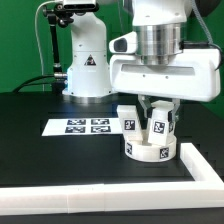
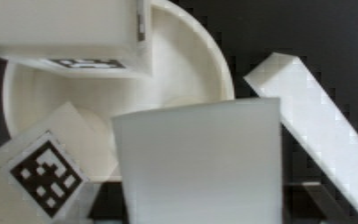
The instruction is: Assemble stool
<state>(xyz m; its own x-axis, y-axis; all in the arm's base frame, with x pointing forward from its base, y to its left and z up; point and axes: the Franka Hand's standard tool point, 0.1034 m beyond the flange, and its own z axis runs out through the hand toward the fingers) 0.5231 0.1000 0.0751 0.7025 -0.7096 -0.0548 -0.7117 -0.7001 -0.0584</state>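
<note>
The round white seat lies near the corner of the border wall, and in the wrist view its disc fills the left part of the background. My gripper hangs straight over it, shut on a white block leg that it holds upright just above or on the seat. Up close that leg fills the middle between the dark fingers. A second leg with a tag stands on the seat at the exterior view's left. In the wrist view, two tagged legs sit beside the held one.
The marker board lies flat at the exterior view's left of the seat. The long white border wall runs along the front and turns up the exterior view's right side, close to the seat. The robot's base stands behind.
</note>
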